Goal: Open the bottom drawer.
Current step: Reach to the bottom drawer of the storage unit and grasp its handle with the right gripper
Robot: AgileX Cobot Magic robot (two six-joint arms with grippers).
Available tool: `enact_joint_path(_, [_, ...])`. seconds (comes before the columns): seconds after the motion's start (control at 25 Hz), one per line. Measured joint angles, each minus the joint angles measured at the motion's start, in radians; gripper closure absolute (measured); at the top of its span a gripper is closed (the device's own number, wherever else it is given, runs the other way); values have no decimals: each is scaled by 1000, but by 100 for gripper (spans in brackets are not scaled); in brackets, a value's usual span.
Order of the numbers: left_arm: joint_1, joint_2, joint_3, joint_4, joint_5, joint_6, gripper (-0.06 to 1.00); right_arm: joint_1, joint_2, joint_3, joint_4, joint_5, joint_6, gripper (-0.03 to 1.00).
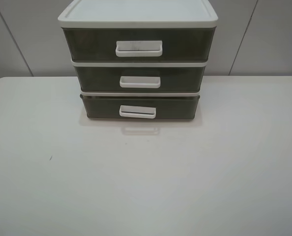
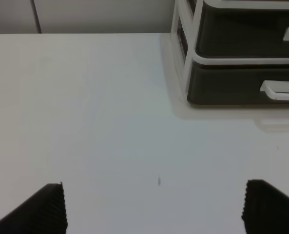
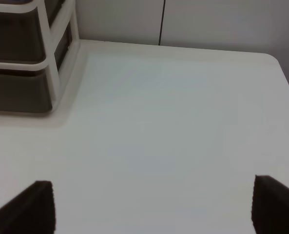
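The white-framed three-drawer unit point(image 1: 138, 14) stands at the back middle of the table. The bottom drawer point(image 1: 101, 109) is its lowest tier, smoky brown with a white loop handle point(image 1: 137, 112); its front sits about level with the tiers above. It also shows in the left wrist view point(image 2: 222, 85) and in the right wrist view point(image 3: 17, 92). My left gripper point(image 2: 154, 207) is open and empty over the table, left of and in front of the unit. My right gripper point(image 3: 154, 207) is open and empty, right of and in front of it. Neither gripper shows in the exterior high view.
The white table point(image 1: 146, 182) spreads in front of and beside the unit. A small dark speck point(image 1: 50, 158) lies on it at the left. A panelled wall point(image 1: 264, 34) stands behind the table.
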Motion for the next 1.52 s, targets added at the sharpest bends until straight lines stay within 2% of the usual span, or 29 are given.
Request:
enact_joint_path(0.64, [0,0,0,0,0,0,20,1,7,0,0,0,0,17])
enact_joint_path(0.92, [0,0,0,0,0,0,20,1,292,-68,0,-18,0,17])
enact_joint_path(1.12, [0,0,0,0,0,0,20,1,624,-187,1,-136,0,17])
enact_joint_path(1.24, [0,0,0,0,0,0,20,45,835,-253,-7,-238,1,17])
enact_joint_path(1.32, [0,0,0,0,0,0,20,119,962,-296,-23,-311,1,17])
enact_joint_path(1.52, [0,0,0,0,0,0,20,337,1127,-347,-154,-508,1,17])
